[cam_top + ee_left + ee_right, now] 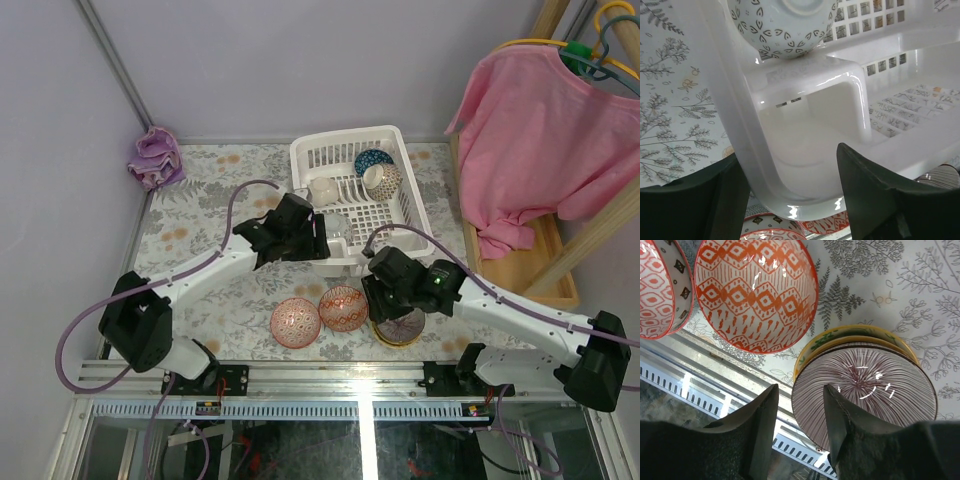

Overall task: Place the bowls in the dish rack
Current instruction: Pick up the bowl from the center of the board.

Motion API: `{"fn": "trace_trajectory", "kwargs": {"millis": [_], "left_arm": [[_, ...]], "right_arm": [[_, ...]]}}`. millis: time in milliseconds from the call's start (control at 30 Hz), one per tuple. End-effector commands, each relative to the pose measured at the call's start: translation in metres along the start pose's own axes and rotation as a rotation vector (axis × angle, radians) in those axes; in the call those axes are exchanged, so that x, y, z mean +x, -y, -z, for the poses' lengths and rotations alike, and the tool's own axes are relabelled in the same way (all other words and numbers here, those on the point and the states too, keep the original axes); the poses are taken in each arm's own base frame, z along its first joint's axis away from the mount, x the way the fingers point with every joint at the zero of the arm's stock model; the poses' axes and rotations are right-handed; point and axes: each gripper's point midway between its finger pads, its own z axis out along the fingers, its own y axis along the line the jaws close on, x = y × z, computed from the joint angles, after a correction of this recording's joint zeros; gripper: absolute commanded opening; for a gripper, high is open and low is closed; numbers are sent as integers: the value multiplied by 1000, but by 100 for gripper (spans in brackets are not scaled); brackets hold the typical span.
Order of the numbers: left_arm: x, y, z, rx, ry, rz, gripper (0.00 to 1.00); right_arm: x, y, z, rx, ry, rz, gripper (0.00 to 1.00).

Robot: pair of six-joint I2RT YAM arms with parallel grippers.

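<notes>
Top external: striped bowl (398,334) mostly hidden

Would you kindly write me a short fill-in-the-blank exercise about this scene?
The dish rack is ___ plastic. The right end effector hangs over the striped bowl, stacked in a lower bowl whose rim is ___. The hanging shirt is ___. The crumpled cloth is ___.
Missing words: white, yellow, pink, purple.

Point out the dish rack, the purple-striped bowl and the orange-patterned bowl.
dish rack (335,150), top external view, far wall.
purple-striped bowl (865,390), right wrist view, striped centre.
orange-patterned bowl (757,295), right wrist view, patterned middle.
</notes>
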Motion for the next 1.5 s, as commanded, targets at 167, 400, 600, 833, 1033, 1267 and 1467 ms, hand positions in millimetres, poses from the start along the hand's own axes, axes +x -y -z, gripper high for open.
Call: {"fn": "trace_trajectory", "kwargs": {"millis": [167, 400, 600, 833, 1033, 1267, 1467], "left_arm": [[11, -22, -4, -93, 11, -1, 47], [15, -35, 4, -131, 23, -6, 43], [19, -46, 12, -163, 32, -18, 42], [19, -54, 19, -180, 43, -15, 42], [9, -54, 32, -173, 72, -11, 42], [-1, -54, 42, -159, 94, -1, 43], [-9, -68, 42, -174, 98, 18, 45]], "right_arm": [[11, -9, -11, 26, -12, 29, 40], [28, -9, -15, 86, -61, 69, 36], [30, -8, -14, 128, -78, 93, 33], [29, -10, -9, 123, -67, 81, 23], [20, -16, 1, 96, -28, 71, 24], [4, -21, 17, 114, 15, 110, 60], [-15, -64, 22, 4, 111, 298, 60]]}}
